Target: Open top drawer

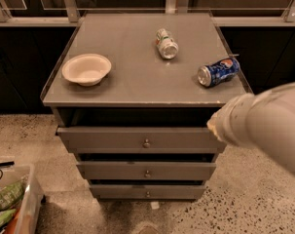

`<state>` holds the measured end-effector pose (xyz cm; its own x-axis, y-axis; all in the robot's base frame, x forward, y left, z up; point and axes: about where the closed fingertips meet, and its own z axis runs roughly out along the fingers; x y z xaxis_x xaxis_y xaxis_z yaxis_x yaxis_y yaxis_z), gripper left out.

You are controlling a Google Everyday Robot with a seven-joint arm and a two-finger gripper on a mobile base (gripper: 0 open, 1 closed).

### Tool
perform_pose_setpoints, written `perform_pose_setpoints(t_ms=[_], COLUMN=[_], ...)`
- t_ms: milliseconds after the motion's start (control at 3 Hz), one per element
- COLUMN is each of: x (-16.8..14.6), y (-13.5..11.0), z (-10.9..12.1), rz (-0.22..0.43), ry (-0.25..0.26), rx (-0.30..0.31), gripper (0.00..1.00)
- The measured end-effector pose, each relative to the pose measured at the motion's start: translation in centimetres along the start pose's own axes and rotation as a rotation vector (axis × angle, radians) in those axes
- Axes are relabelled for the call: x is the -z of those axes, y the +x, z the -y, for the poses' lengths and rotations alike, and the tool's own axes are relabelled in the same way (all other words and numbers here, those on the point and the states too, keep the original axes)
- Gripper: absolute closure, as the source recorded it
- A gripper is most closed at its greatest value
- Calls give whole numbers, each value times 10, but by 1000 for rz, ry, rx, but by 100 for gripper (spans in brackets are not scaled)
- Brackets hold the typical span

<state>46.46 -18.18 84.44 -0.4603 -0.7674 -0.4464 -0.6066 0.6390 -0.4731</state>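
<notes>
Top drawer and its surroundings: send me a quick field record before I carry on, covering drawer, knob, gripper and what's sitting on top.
top drawer: widest of three grey fronts, dark gap above it
knob: centre of the front, nothing touching it
gripper: at the arm's tip, in front of the drawer's right end, right of the knob
bowl: upright, left side of cabinet top
green can: on its side, towards the back
blue can: on its side, near the right edge
lower drawers: two, narrower

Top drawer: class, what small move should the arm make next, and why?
Probably move the tool left and slightly down toward the knob: the tool is at the top drawer's right end, and the knob at the front's centre is untouched.
</notes>
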Motion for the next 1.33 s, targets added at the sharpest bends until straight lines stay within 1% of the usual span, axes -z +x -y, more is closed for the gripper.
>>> perform_pose_setpoints(t_ms=[333, 667, 1000, 1333], x=[-16, -27, -60, -85], y=[17, 31, 51, 48], z=[-8, 0, 2, 10], rz=[-10, 29, 148, 312], ry=[30, 0, -57, -97], rx=[-1, -66, -202, -336], gripper=[100, 100, 100, 100])
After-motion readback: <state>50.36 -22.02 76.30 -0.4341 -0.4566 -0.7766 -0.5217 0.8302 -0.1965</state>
